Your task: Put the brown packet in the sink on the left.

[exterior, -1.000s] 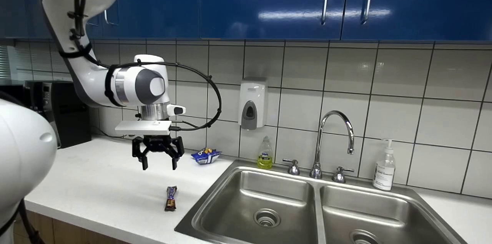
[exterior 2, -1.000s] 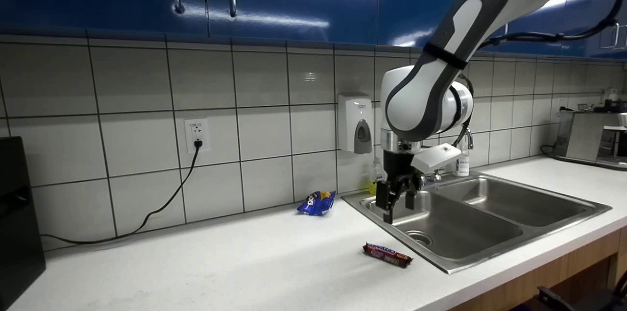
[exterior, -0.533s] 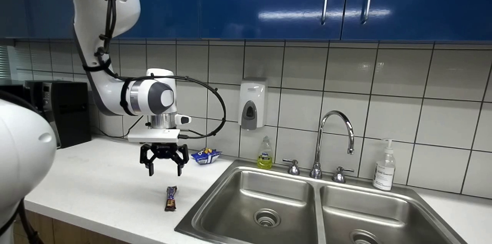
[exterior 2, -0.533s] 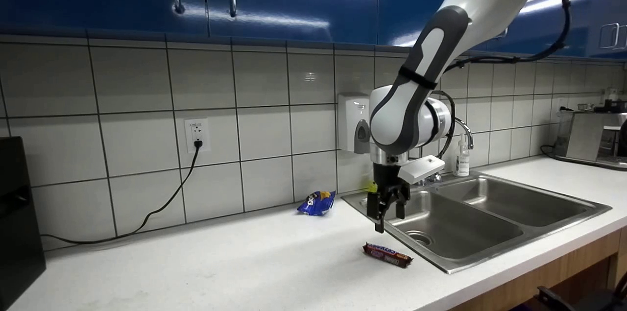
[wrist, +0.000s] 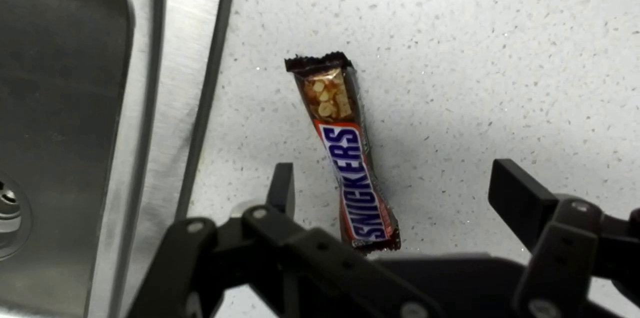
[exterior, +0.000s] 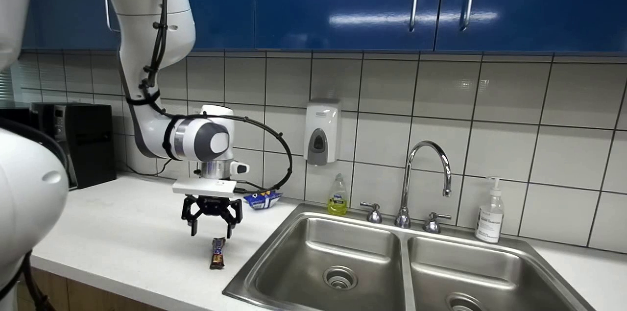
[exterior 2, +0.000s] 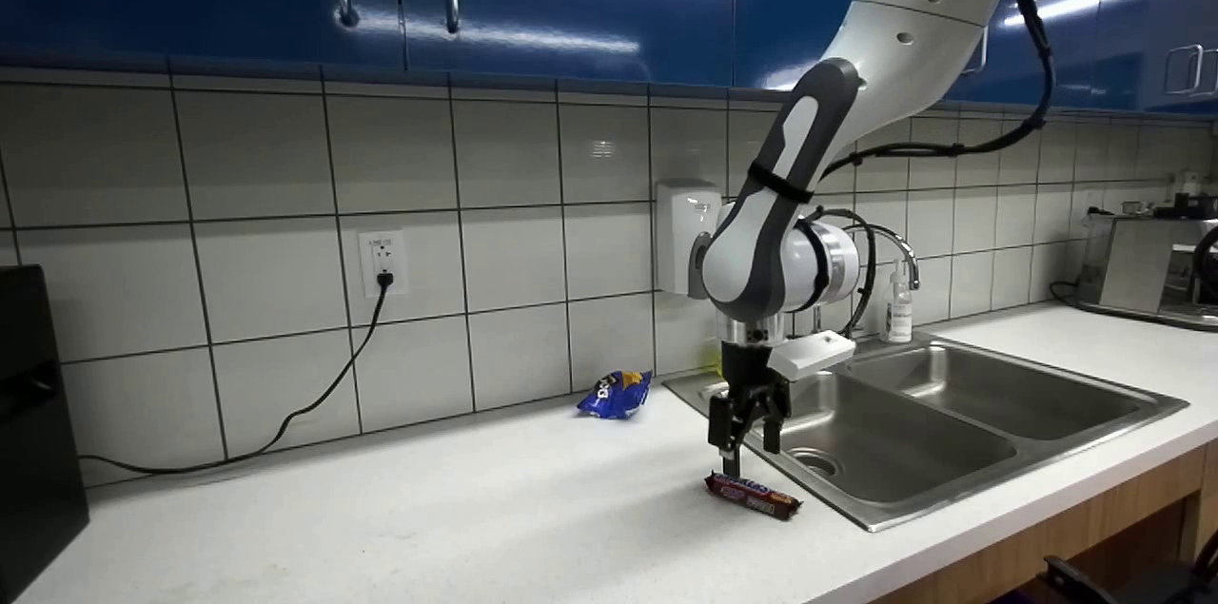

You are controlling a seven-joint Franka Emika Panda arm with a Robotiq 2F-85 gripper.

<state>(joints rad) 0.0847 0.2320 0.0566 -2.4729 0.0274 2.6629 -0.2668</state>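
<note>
The brown packet, a Snickers bar [exterior: 217,253], lies flat on the white counter just beside the sink's edge. It also shows in an exterior view [exterior 2: 754,496] and the wrist view [wrist: 352,173]. My gripper [exterior: 211,234] is open and empty, pointing down a little above the counter and the packet's back end; it also shows in an exterior view [exterior 2: 752,457]. In the wrist view the fingers [wrist: 392,180] stand wide apart on either side of the bar, nearer the left finger, apart from it. The left sink basin [exterior: 289,272] is steel; its rim [wrist: 175,57] shows at left.
A blue chip bag [exterior: 263,199] lies by the tiled wall. A dish soap bottle [exterior: 337,198], a tap [exterior: 406,188] and a pump bottle [exterior: 490,218] stand along the sink's back. A black machine [exterior: 90,147] stands at the counter's far end. Blue cabinets [exterior: 343,2] hang above.
My gripper has moved down toward the packet, still open, with a slight shift to the right in one exterior view's picture. The packet and sink have not moved.
</note>
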